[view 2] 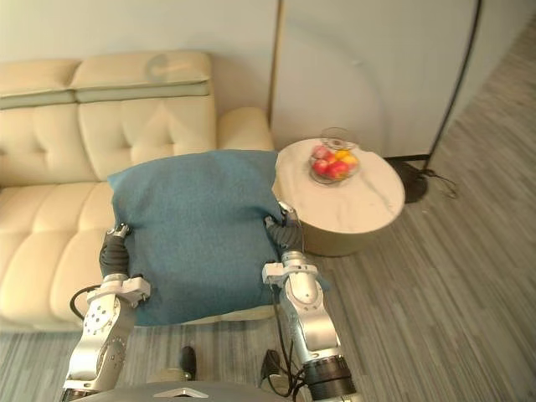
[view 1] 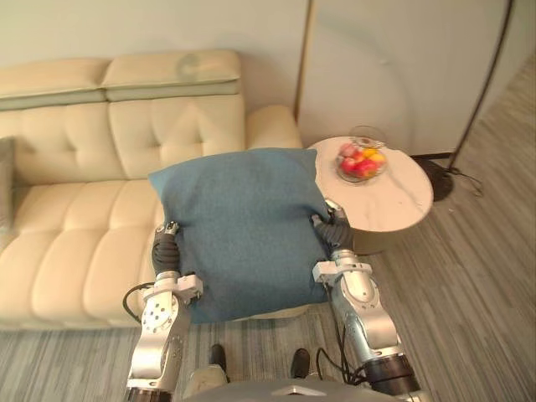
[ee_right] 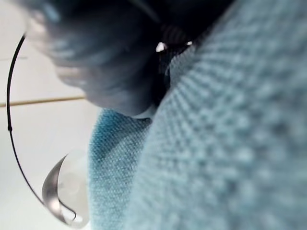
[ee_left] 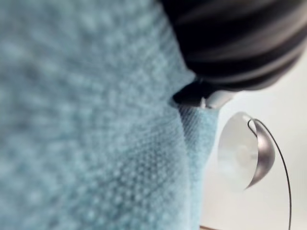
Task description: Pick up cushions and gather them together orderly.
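A large blue cushion (view 1: 243,226) is held up in front of me, between my two hands, over the front right part of the cream sofa (view 1: 75,167). My left hand (view 1: 165,243) presses against its left edge and my right hand (view 1: 335,224) against its right edge. Past the dark wrist covers the fingertips of both hands show at the cloth's side edges. The left wrist view has the blue weave (ee_left: 96,120) close beside the hand's dark cover (ee_left: 240,43). The right wrist view has the same cloth (ee_right: 230,134) next to that hand's cover (ee_right: 110,57).
The edge of a grey cushion (view 1: 6,180) lies on the sofa at the far left. A round marble side table (view 1: 402,201) stands right of the sofa, with a glass bowl of fruit (view 1: 363,161) on it. A floor lamp's dark base (view 1: 440,177) stands behind the table.
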Available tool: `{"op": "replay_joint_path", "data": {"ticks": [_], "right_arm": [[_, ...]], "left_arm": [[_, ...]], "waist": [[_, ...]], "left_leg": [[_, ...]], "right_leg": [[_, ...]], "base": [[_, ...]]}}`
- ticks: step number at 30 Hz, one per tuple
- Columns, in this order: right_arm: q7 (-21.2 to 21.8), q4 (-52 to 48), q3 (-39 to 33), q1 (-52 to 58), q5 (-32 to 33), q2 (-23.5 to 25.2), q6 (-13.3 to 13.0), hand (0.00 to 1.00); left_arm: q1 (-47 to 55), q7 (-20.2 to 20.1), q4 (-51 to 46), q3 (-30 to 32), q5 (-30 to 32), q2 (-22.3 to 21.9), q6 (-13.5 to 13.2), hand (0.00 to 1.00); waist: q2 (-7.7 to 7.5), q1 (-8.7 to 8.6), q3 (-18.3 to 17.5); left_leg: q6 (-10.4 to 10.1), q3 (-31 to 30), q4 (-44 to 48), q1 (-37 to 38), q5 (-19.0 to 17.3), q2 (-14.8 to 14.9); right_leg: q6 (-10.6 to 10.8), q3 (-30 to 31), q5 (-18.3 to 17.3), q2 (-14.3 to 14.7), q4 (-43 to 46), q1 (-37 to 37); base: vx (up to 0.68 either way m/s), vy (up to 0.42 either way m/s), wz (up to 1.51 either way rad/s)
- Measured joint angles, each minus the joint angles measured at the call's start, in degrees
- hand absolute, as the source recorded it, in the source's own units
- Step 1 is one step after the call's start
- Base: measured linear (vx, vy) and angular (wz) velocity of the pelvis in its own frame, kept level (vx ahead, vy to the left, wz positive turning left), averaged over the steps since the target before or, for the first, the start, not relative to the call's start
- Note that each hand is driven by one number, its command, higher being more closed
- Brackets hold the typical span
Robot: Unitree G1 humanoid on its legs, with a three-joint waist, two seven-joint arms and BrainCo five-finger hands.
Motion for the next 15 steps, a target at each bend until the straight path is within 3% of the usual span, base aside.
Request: {"op": "replay_joint_path", "data": {"ticks": [4, 6, 7, 9, 10, 11, 13, 14, 15], "right_arm": [[-0.9, 1.9, -1.0, -2.9, 0.0, -0.6, -1.0, 1.00], [-1.0, 1.9, -1.0, -2.9, 0.0, -0.1, -1.0, 1.00], [-1.0, 1.9, -1.1, -2.7, -0.1, 0.7, -1.1, 1.00], [-1.0, 1.9, -1.1, -2.4, -0.1, 1.9, -1.1, 1.00], [-1.0, 2.3, -1.1, -2.4, -0.1, 2.3, -1.1, 1.00], [-1.0, 3.8, -1.1, -2.5, -0.1, 3.5, -1.4, 1.00], [-1.0, 5.2, -1.1, -2.4, -0.1, 5.0, -1.4, 1.00], [-1.0, 6.4, -1.1, -2.4, 0.0, 5.3, -1.4, 1.00], [-1.0, 6.7, -1.1, -2.2, 0.0, 5.2, -1.4, 1.00]], "left_arm": [[-2.5, 1.2, 0.3, -0.4, 0.0, -1.2, -0.6, 1.00], [-2.8, 1.3, 0.5, -0.5, 0.0, -1.0, -1.2, 1.00], [-2.7, 1.3, 0.8, -0.5, -0.1, -0.5, -1.3, 1.00], [-2.6, 1.3, 0.8, -0.4, -0.9, 0.4, -1.6, 1.00], [-2.6, 1.3, 0.8, -0.4, -1.0, 0.7, -1.7, 1.00], [-2.5, 1.3, 0.8, -0.2, -1.0, 1.1, -1.8, 1.00], [-2.4, 1.3, 0.8, 0.0, -1.0, 1.6, -1.9, 1.00], [-2.3, 1.3, 0.9, 0.0, -0.9, 1.7, -1.9, 1.00], [-2.2, 1.3, 0.9, -0.1, -0.9, 1.6, -1.9, 1.00]], "waist": [[1.66, -1.53, -0.1], [1.64, -2.36, -0.1], [1.49, -2.48, 0.0], [1.26, -2.44, 0.1], [1.02, -2.23, 0.3], [0.38, -1.17, 0.6], [-0.97, -0.47, 1.4], [-1.89, -0.61, 2.0], [-1.91, -0.78, 2.2]], "left_leg": [[0.8, 7.3, 0.8, -0.3, 1.4, 1.8], [1.4, 9.1, 0.6, -0.6, 3.3, 0.6], [1.6, 8.8, -0.8, 0.1, 4.4, -1.9], [1.6, 9.1, -1.7, 0.1, 4.4, -4.6], [1.6, 9.3, -1.1, -0.1, 4.4, -5.2], [3.2, 9.8, 0.9, -0.8, 3.3, -6.3], [5.6, 10.7, 4.9, -2.9, 0.5, -7.5], [6.5, 10.9, 6.6, -3.4, -1.2, -8.3], [7.4, 10.9, 7.2, -3.7, -1.7, -8.4]], "right_leg": [[2.3, -5.3, -1.1, -4.2, 5.0, -0.9], [4.2, -7.4, -1.1, -6.3, 5.2, 0.4], [5.6, -8.5, -1.2, -8.3, 4.7, 1.7], [6.2, -9.0, -1.5, -11.0, 4.9, 2.2], [6.8, -9.1, -2.0, -12.1, 5.6, 2.1], [7.4, -8.4, -2.9, -14.2, 8.5, 0.6], [5.6, -7.0, -4.8, -17.5, 13.7, -2.0], [0.5, -5.9, -6.2, -19.0, 17.1, -3.7], [-3.0, -5.6, -6.4, -19.2, 18.4, -4.2]], "base": [[0.00, 0.206, 0.79], [0.02, 0.243, 0.94], [0.03, 0.207, 0.65], [0.04, 0.206, 0.66], [0.04, 0.213, 0.40], [0.04, 0.197, 0.10], [0.05, 0.212, -0.02], [0.07, 0.168, 0.02], [0.09, 0.160, 0.04]]}}
